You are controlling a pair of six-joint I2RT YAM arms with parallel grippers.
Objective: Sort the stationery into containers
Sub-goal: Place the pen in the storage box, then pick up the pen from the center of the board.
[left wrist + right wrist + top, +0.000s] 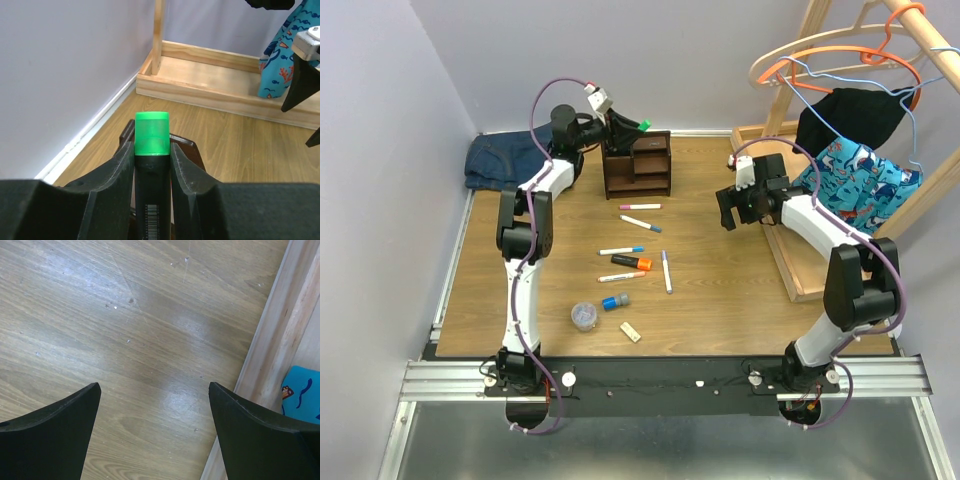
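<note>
**Top external view.** The left gripper is raised over the taller left part of the dark brown desk organiser, at the far side of the table. It is closed on a green highlighter, whose cap points right. The right gripper hangs over bare wood near the light-wood tray, its jaws wide apart and empty. Lying loose between the arms are:
- a pink-capped marker
- two blue-capped markers
- an orange-and-black highlighter
- a purple-capped marker
- a red-capped marker
- a blue-grey cylinder
- a clear round tub
- a beige block

A blue cloth lies in the far left corner.

**Left wrist view.** Both fingers press against the black barrel of the green highlighter, one on each side. Its translucent green cap stands beyond the fingertips. A dark rim of the desk organiser shows just behind the cap. How far the barrel has entered a compartment cannot be told.

**Right wrist view.** The two fingers stand far apart with only table surface between them. The edge of the light-wood tray runs along the right, with patterned blue fabric on it.
</note>
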